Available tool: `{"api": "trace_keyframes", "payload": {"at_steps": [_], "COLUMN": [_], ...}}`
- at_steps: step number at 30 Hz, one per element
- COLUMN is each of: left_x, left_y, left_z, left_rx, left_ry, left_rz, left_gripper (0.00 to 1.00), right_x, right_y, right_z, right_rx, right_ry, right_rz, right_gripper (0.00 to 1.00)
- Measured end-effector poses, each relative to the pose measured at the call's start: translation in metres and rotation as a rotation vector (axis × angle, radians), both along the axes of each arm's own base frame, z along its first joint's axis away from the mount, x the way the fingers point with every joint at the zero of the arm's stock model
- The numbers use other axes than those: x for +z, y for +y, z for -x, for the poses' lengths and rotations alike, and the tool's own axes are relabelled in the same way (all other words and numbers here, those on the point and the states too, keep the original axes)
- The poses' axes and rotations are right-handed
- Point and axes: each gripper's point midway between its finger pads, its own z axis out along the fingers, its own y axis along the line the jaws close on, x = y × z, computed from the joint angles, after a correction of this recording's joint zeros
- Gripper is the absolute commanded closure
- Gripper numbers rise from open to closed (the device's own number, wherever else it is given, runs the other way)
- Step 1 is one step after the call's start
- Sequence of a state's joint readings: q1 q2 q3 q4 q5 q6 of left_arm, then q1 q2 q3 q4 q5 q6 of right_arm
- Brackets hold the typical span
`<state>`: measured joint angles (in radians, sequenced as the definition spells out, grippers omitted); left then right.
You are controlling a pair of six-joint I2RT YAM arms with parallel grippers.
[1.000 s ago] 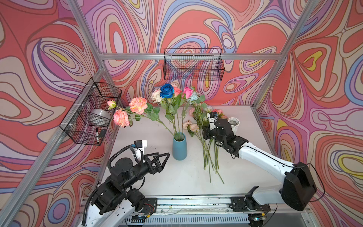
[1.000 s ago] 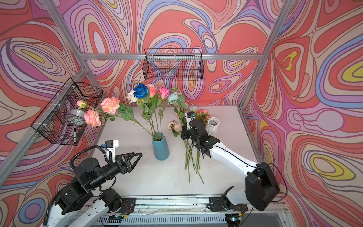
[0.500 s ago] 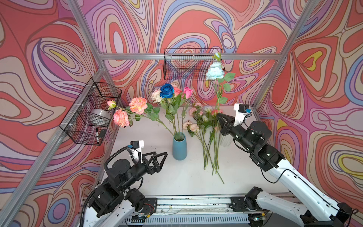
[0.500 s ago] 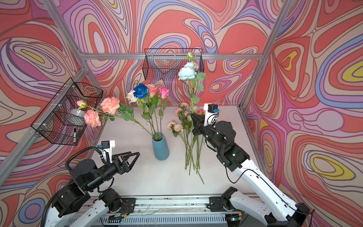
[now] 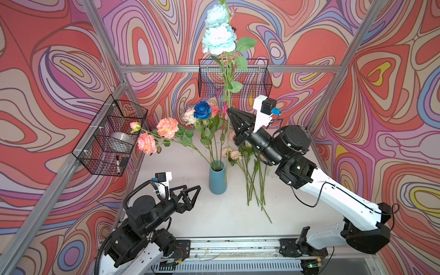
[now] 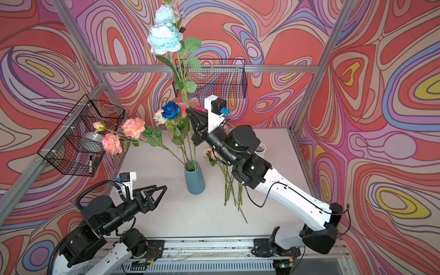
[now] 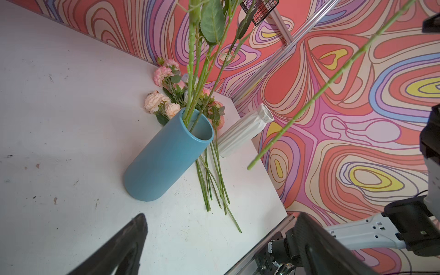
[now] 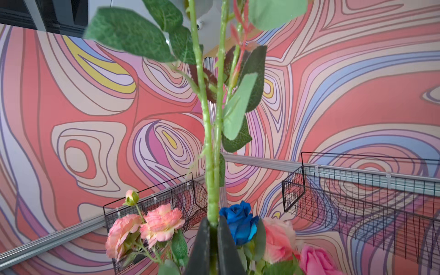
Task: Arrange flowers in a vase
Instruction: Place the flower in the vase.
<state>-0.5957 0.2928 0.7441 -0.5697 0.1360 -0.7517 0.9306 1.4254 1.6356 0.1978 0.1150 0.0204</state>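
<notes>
Pale-blue peony-like flower [image 5: 219, 39], stem clamped in right pincer [image 5: 229, 111], frame centre; left pincer [image 5: 191, 188] wide open, empty. Hanging stem tip may miss or topple teal cylindrical vase [image 5: 217, 181].

Tally by kind

Two vases: blue vase [image 5: 217, 179], white vase [image 7: 245, 129]. Two wire baskets: left basket [image 5: 112, 133], far basket [image 5: 252, 78]. Two arms: left arm [image 5: 142, 212], right arm [image 5: 338, 195]. One deep blue rose [image 5: 202, 110], two pale blue blooms [image 5: 218, 39] on one stem, two peach blooms [image 5: 167, 124]; loose stems [image 5: 254, 185] right of the blue vase overlap too much to count
</notes>
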Motion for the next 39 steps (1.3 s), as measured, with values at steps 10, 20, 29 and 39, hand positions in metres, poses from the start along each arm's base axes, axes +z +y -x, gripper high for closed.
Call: {"api": "trace_keyframes", "payload": {"at_steps": [10,20,29,39], "left_x": [-0.002,0.0,-0.001,-0.009], "left_y": [0.0,0.002,0.002,-0.004], "left_z": [0.001,0.003,0.003,0.001], "left_rx": [-0.002,-0.001,-0.002,-0.02], "left_ry": [0.007,-0.001,0.004,0.027], "left_rz": [-0.004,0.002,-0.001,-0.008], "left_gripper": [0.01,0.01,0.02,0.02], "right_x": [0.008,-0.111,-0.183,-0.179], "right_y": [0.026,0.058,0.04,0.011], "right_z": [-0.032,-0.064,-0.052,-0.02], "right_rx": [-0.106,-0.123,-0.099,-0.022], "right_ry": [-0.094,0.027,0.175,0.309], "right_rz": [0.014,0.151,0.207,0.175], "right_gripper": [1.0,1.0,0.88,0.64]}}
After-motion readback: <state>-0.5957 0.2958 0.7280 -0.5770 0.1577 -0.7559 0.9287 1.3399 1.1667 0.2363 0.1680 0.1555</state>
